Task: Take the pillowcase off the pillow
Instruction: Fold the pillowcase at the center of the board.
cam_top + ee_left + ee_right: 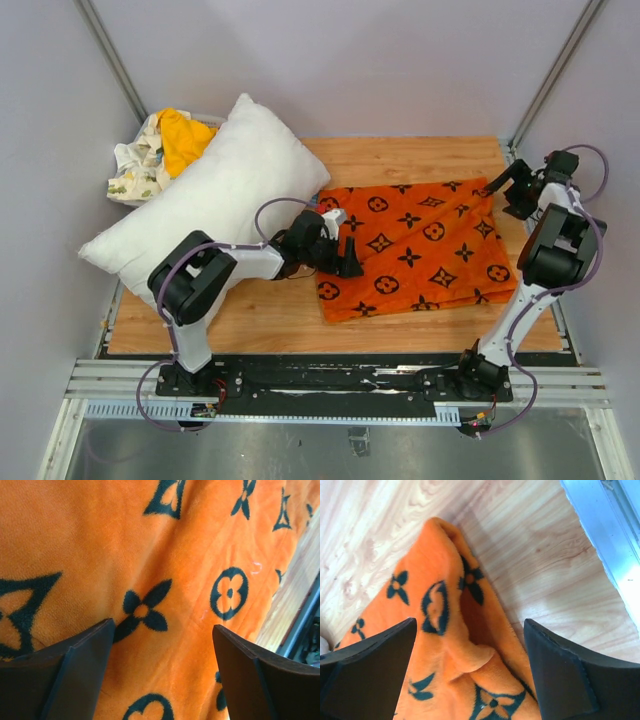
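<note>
The orange pillowcase [415,245] with black motifs lies flat on the wooden table, apart from the white pillow [215,190], which lies at the back left, bare. My left gripper [345,255] is open just above the pillowcase's left edge; in the left wrist view the fabric [165,575] fills the frame between the spread fingers [75,675]. My right gripper [510,195] is open over the pillowcase's far right corner; the right wrist view shows that folded corner [455,630] between the fingers [565,680], not pinched.
A plain yellow-orange cloth [182,138] and a white printed cloth [140,165] are heaped behind the pillow at the back left. Bare wooden table [250,310] lies in front. A metal frame rail [615,540] runs along the table's right edge.
</note>
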Controlling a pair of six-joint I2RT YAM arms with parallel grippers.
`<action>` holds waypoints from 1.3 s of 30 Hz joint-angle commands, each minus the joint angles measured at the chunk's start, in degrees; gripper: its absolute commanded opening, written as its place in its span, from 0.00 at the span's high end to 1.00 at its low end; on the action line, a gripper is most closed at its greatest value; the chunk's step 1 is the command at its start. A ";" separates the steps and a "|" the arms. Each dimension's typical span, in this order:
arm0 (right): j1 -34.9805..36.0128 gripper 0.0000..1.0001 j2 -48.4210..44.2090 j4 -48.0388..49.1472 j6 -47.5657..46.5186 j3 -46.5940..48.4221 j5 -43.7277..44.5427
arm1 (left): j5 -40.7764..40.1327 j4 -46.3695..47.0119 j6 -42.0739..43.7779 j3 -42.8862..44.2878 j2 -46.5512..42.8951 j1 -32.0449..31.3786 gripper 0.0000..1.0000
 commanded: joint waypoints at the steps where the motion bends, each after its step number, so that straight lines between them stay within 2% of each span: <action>1: -0.81 0.10 -9.31 -0.72 0.74 1.32 2.89 | -3.70 -12.20 4.39 3.12 -3.95 0.04 0.11; 5: 2.63 0.07 -18.16 -1.78 -0.34 -3.67 6.52 | -6.14 -17.04 7.18 10.38 -8.99 0.36 0.02; 8: 7.85 0.07 -25.34 -0.96 0.32 -10.87 10.61 | -5.56 -18.13 7.64 15.45 -10.13 1.31 0.01; 10: 10.70 0.07 -29.95 2.53 4.66 -18.23 11.36 | -4.40 -17.27 6.54 19.01 -8.64 2.40 0.01; 12: 12.89 0.07 -33.40 7.81 11.02 -26.01 9.80 | -3.36 -16.32 5.49 24.04 -5.28 3.48 0.01; 17: 16.84 0.05 -39.51 5.36 15.81 -36.93 8.39 | -1.30 -17.69 6.85 40.40 10.03 3.64 0.02; 19: 16.92 0.04 -42.64 5.84 15.81 -42.46 8.32 | 0.55 -16.16 5.55 43.59 14.55 3.64 0.03; 26: 15.10 0.03 -53.79 2.25 11.04 -56.32 8.86 | 6.28 -6.57 -0.39 40.87 23.27 3.51 0.06; 30: 10.42 0.02 -58.06 -0.91 7.77 -61.28 7.91 | 1.67 -3.92 -0.37 36.26 23.90 3.62 0.06; 34: 3.63 0.01 -58.44 -4.45 3.85 -62.83 3.98 | -5.07 -6.33 1.46 34.73 24.80 4.88 0.06; 39: -3.48 0.01 -57.66 -7.48 2.60 -62.66 2.80 | -4.26 -4.01 -0.86 31.85 24.29 9.45 0.06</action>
